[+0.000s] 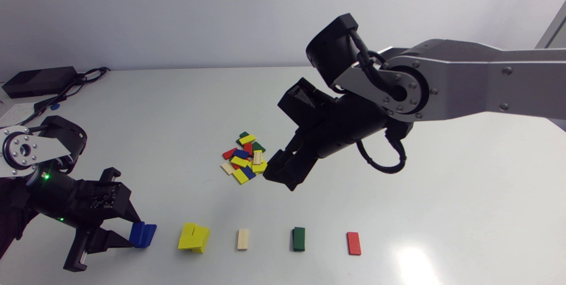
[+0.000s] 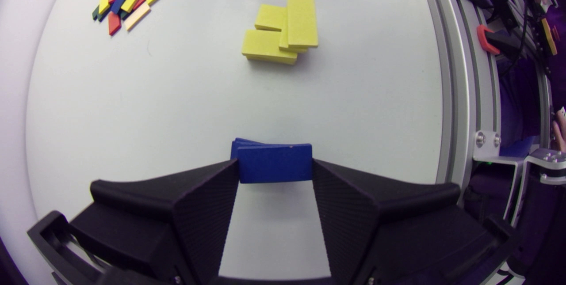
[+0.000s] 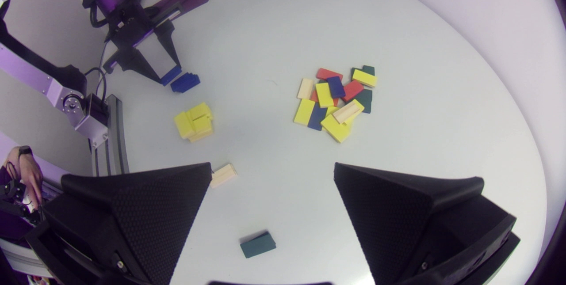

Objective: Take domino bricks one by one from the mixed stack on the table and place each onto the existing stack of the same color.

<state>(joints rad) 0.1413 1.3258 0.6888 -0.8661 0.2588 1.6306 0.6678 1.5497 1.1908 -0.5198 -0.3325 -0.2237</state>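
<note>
A pale grey table (image 1: 132,112) against a plain wall, seen from above; at the centre of the frame lies the mixed stack (image 1: 244,158) of red, yellow, blue, green and cream domino bricks. Along the lower edge runs a row of sorted stacks, left to right: blue stack (image 3: 185,82), yellow stack (image 1: 193,237), cream stack (image 1: 242,239), green stack (image 1: 299,238), red stack (image 1: 353,243). At lower left, the left gripper (image 1: 134,232) is clamped narrow on a blue brick (image 2: 274,162), one finger touching each short end; the blue stack sits just behind the brick, and the yellow stack lies well ahead of the fingers. The right gripper (image 1: 283,174) hangs at centre frame, just right of the mixed stack; its fingers stand wide apart and empty, with the mixed stack ahead of them and the green stack below, between them.
</note>
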